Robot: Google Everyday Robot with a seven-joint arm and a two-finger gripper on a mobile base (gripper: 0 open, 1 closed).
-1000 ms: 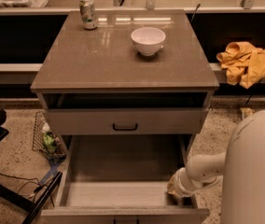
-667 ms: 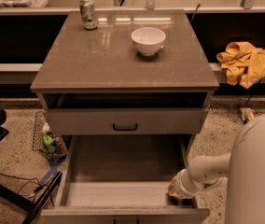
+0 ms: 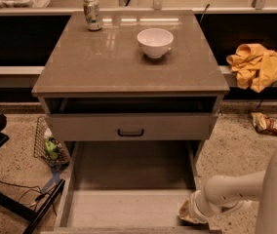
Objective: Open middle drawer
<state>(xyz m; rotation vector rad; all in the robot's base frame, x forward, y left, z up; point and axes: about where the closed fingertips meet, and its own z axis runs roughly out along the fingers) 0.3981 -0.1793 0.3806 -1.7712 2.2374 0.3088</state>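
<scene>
1 drawer open: middle drawer well open, still sliding out; my gripper at its right front corner, grip can't tell. Risk: further pull unseats drawer from runners.

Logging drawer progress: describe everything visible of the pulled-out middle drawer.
The middle drawer is pulled well out toward the camera, beneath another drawer front with a black bar handle. Wide, shallow, grey-beige, with a plain grey floor, nothing seen inside. Its front lies at the picture's bottom edge, handle hidden. The gripper is at its front right corner.
</scene>
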